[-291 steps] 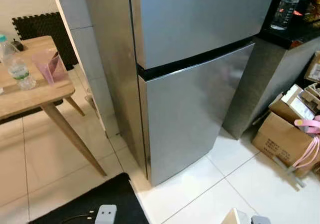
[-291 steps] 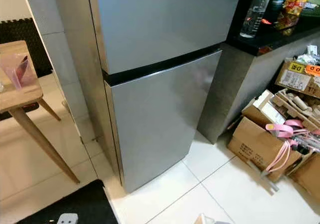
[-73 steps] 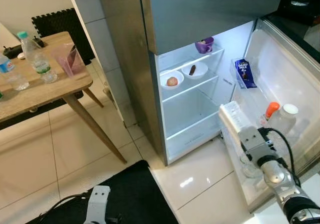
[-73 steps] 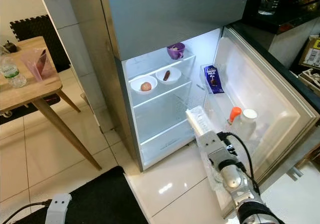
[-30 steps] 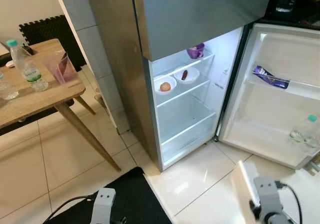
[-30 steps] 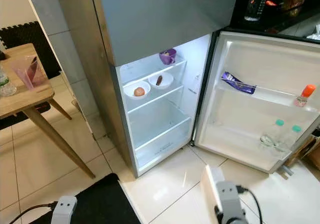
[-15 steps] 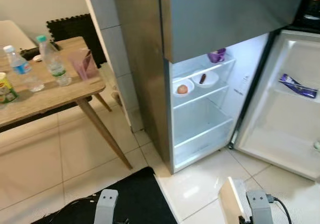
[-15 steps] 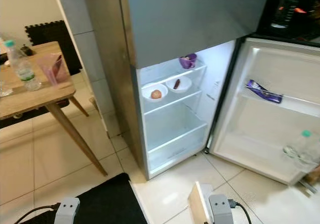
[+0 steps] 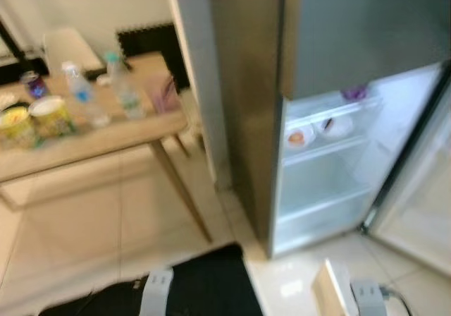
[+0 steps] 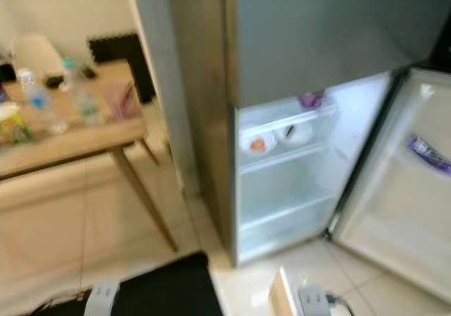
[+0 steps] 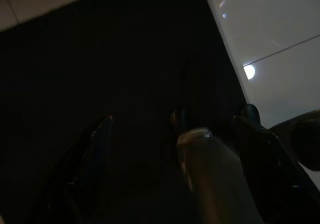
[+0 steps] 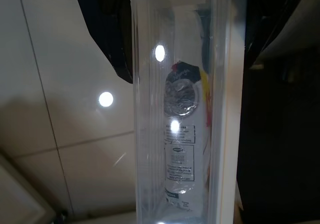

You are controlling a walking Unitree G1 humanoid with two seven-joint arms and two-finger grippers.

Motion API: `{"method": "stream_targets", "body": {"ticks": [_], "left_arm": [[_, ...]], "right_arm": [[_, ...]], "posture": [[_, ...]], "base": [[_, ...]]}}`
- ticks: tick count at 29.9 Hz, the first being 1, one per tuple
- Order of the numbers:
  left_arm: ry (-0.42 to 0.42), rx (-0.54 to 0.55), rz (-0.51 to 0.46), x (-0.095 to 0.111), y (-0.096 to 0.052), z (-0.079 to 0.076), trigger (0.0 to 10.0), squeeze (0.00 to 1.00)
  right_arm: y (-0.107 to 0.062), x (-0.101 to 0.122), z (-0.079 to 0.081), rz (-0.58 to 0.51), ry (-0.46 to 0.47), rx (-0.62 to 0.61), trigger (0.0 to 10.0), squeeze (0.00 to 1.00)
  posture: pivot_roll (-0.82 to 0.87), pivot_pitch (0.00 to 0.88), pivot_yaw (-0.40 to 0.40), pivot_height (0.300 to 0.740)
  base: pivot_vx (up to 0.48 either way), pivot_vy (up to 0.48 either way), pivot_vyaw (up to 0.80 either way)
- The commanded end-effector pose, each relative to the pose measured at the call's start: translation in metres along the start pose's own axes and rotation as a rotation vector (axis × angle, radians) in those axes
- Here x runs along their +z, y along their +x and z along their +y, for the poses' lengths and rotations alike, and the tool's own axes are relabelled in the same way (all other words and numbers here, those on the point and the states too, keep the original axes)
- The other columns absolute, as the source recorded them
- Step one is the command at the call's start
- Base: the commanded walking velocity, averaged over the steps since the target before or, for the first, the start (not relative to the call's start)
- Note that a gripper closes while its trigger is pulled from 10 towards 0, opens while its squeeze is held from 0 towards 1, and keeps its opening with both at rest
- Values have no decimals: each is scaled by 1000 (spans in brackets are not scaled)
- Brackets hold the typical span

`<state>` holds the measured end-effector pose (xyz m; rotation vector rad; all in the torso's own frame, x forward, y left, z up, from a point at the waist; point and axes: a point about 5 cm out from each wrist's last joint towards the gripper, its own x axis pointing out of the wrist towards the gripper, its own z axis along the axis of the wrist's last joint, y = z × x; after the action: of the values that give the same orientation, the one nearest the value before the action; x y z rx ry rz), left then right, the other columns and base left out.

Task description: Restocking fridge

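Nearest, the right end effector [image 12: 185,109] grasps a clear carton; I cannot tell whether the left end effector [image 11: 150,149], hanging over a black mat [image 9: 204,288], is clenched. Beyond, the fridge [image 10: 282,182] stands open beside a wooden worktop [image 9: 91,132] carrying bottles. Steady the blurred view before approaching a shelf.

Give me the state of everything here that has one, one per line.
Silver fridge's lower door: swung wide open, interior lit.
Silver fridge's upper door: shut.
White bowls on the fridge shelf: upright, each holding food.
Clear plastic bottles on the wooden table: upright, capped.
Right tool's clear plastic box: held.
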<state>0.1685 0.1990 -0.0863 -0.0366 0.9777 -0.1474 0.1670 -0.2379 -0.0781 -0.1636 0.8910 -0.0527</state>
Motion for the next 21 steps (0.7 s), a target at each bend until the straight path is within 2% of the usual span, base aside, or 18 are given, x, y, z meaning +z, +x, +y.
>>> {"method": "stream_targets", "body": {"ticks": [1,18,21], "left_arm": [[10,0,32,-7,-1,1,10000,0],[15,-7,38,-8,-1,-1,10000,0],[18,-5,40,-8,-1,-1,10000,0]], "right_arm": [[-2,-8,3,30,0,4,10000,0],[-2,-9,5,27,-6,7,10000,0],[-2,-9,5,27,-8,8,10000,0]], "posture": [[-88,29,35,740],[-92,35,39,740],[-93,33,38,740]], "base": [[0,-469,0],[0,-456,0],[0,0,0]]}}
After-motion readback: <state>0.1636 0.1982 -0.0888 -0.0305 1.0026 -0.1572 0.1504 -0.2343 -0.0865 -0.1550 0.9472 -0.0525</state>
